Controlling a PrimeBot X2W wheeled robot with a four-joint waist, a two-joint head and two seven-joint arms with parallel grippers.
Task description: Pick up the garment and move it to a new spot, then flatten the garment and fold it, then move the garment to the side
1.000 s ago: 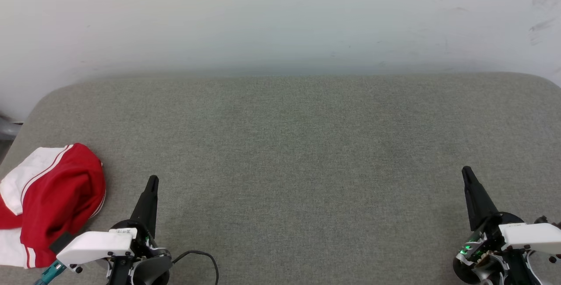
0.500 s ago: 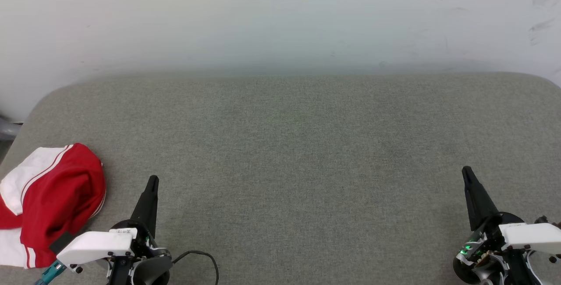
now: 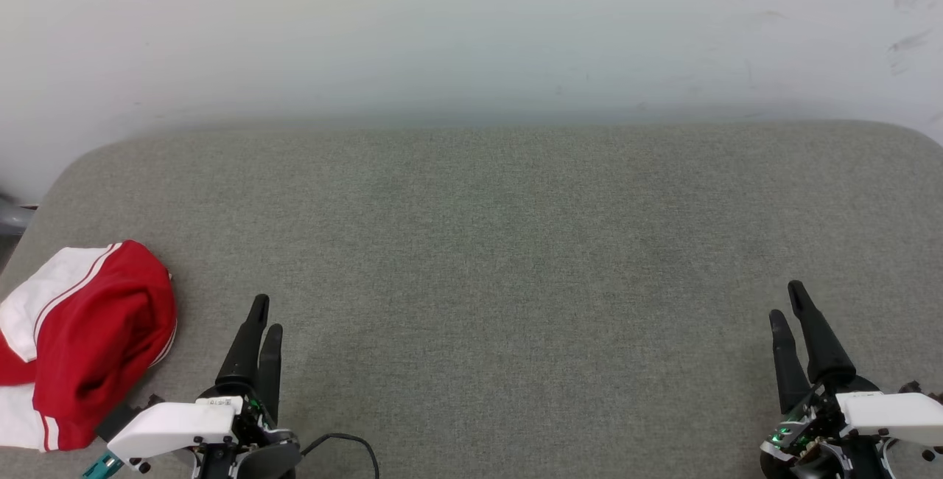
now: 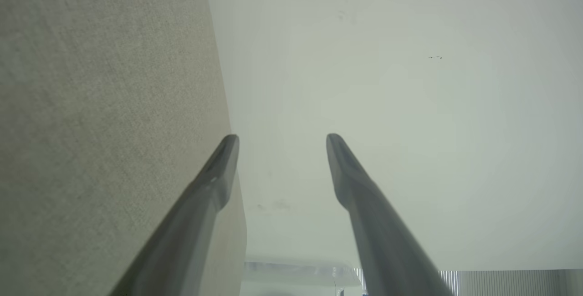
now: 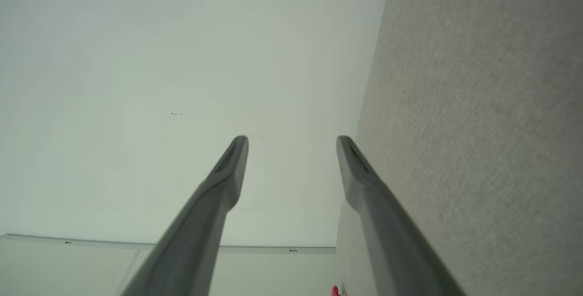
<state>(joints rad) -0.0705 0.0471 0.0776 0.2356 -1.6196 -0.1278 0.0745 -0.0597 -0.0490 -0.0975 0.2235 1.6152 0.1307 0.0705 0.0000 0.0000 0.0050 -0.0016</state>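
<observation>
The garment (image 3: 88, 339) lies bunched in a red heap with white sleeve parts and striped trim at the far left of the grey padded surface (image 3: 501, 243). Its lettering is hidden in the folds. My left gripper (image 3: 266, 317) stands just right of the heap, apart from it, open and empty. In the left wrist view the left gripper (image 4: 282, 139) has its two fingers spread, with the wall between them. My right gripper (image 3: 785, 302) is far off at the lower right, open and empty. The right wrist view also shows the right gripper (image 5: 292, 139) with its fingers apart.
A white wall (image 3: 471, 22) rises behind the surface, whose far corners are rounded. A black cable (image 3: 346, 442) loops beside my left wrist. The surface's left edge (image 3: 29, 228) runs just past the garment.
Both grippers went from shut to open: each now shows two separate fingers. The garment has not moved.
</observation>
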